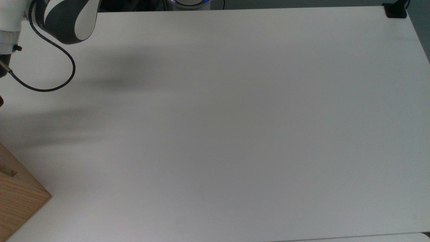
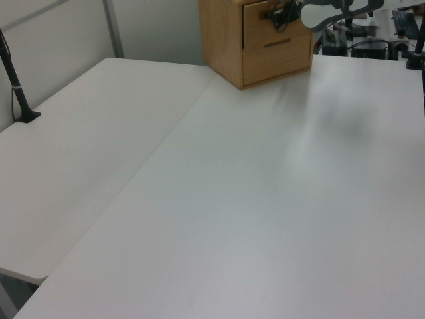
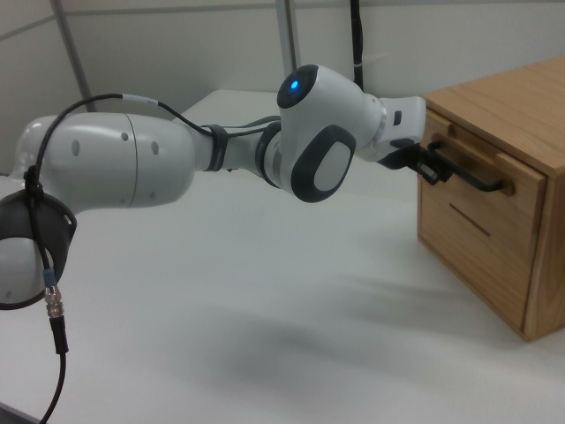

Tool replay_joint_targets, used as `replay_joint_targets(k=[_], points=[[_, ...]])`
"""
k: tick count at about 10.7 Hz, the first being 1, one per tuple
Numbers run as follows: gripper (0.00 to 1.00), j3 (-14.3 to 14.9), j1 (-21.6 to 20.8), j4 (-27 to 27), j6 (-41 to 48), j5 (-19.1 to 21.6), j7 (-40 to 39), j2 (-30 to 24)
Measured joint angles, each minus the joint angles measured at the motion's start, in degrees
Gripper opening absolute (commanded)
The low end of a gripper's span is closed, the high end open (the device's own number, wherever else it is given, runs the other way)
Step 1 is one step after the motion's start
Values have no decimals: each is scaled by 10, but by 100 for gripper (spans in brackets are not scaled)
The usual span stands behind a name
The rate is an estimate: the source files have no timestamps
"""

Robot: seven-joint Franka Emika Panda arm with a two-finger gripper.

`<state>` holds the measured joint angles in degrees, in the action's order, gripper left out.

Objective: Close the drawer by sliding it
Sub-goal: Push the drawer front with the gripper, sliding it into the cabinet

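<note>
Gripper [image 3: 434, 165] sits right at the black bar handle [image 3: 477, 174] on the drawer [image 3: 484, 179] front, the handle's long axis running horizontally across it; drawer lies to the right view's right of the gripper, far from the arm base. The claw is almost shut. Drawer looks pushed flush into the wooden cabinet [image 2: 226, 40], light wood, upper slot.

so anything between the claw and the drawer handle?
Nothing. In the right view the claw sits right at the near end of the drawer's black bar handle, no gap to fill. The drawer looks pushed in.
</note>
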<state>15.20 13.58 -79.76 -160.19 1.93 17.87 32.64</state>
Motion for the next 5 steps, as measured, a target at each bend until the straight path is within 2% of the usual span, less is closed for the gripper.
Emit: replay_joint_targets(k=[5], points=[[15, 0, 6, 12, -34, 0, 0, 18]])
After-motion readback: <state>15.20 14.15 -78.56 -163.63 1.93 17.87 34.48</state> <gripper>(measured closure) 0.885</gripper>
